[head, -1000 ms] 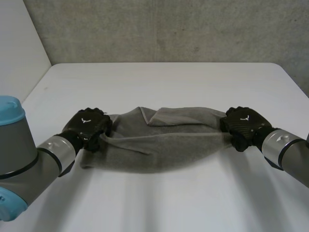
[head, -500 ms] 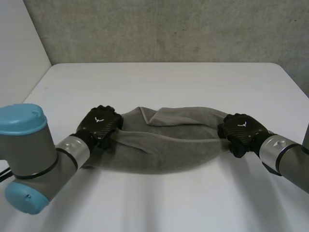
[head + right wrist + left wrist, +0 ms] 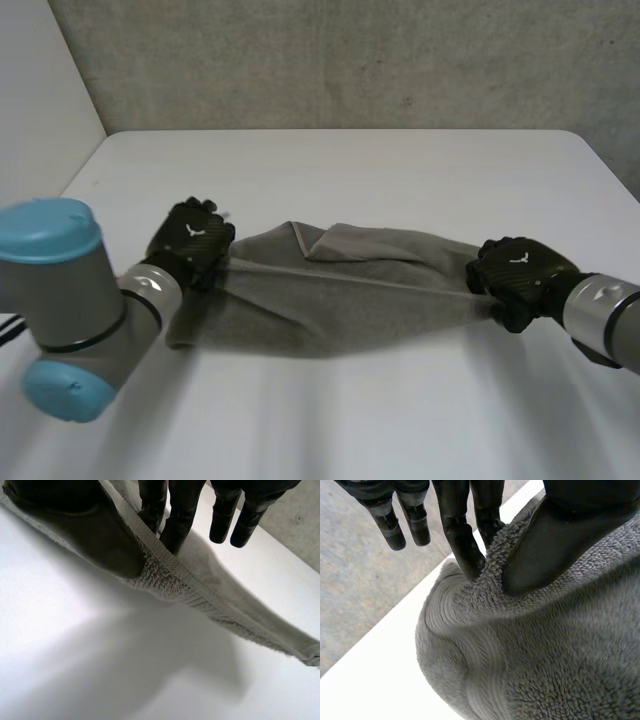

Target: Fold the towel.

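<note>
The grey towel [image 3: 330, 300] is lying across the middle of the white bench [image 3: 350, 170], stretching from 9 o'clock to 3 o'clock; its body is resting on the surface while one edge is being held taut in a straight line between the two hands. The left hand [image 3: 190, 240] is sitting at the towel's 9 o'clock end; in its wrist view the thumb [image 3: 555, 540] is pressing on the pile while one of the fingers [image 3: 462, 545] is bearing against the other side of the same edge. So this hand is pinching the towel, with its outer fingers hanging straight and free of the cloth. The right hand [image 3: 520, 275] is sitting at the 3 o'clock end; in its wrist view the hemmed edge is running between its thumb [image 3: 85, 535] and fingers [image 3: 180, 510] and is clamped there, with two further fingers reaching past the cloth without touching it; the strip of towel leading away from that hand is hanging clear of the bench. At the towel's 12 o'clock side a flap is lying turned over, its hem forming a corner near 11 o'clock — the rest is bunching in soft folds toward 6 o'clock. A grey concrete wall [image 3: 350, 60] is standing beyond the bench at 12 o'clock.
</note>
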Motion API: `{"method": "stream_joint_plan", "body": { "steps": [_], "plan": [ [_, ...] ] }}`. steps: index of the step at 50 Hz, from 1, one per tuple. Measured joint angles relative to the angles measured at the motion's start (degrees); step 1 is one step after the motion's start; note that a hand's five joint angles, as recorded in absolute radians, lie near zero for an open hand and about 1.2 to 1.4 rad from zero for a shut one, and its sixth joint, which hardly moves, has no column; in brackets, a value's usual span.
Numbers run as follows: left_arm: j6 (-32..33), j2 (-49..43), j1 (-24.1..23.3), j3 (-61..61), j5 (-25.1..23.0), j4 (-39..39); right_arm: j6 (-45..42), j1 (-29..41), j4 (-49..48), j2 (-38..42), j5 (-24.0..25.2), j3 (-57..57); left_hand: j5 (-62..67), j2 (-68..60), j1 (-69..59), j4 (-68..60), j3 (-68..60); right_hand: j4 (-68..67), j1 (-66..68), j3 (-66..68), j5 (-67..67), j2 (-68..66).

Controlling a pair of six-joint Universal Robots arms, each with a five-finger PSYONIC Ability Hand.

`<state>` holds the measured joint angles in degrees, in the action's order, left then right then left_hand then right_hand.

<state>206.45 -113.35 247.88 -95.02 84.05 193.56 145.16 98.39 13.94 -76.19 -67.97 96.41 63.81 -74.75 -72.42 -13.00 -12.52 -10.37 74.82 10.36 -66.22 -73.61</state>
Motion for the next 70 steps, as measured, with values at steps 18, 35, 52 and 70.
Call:
{"method": "stream_joint_plan", "body": {
  "steps": [18,35,52,70],
  "plan": [
    [-3.2,3.8,1.7,14.3,-1.0,-7.8,-5.8,4.1,1.2,4.1,6.7,-23.8,0.3,-0.3,0.0,0.0,0.0,0.0,0.0,0.0,-0.5,-0.3],
    [-3.5,6.7,3.6,36.5,-2.3,14.3,11.1,8.2,-19.6,8.0,-7.7,-57.7,0.3,-0.8,0.0,0.0,0.0,0.0,0.1,0.0,-0.5,-0.6],
    [-2.4,5.7,8.2,2.1,-12.7,14.9,6.8,1.2,-23.4,-0.5,3.7,-16.2,0.3,-1.9,0.0,0.0,0.0,0.0,0.1,0.0,-0.5,-1.5],
    [0.4,-0.2,5.0,-12.3,-11.7,11.5,-5.7,-5.2,-20.5,1.5,10.6,7.0,1.3,-2.0,0.0,0.0,0.0,0.0,0.1,0.0,-0.8,-2.0]
  ]
}}
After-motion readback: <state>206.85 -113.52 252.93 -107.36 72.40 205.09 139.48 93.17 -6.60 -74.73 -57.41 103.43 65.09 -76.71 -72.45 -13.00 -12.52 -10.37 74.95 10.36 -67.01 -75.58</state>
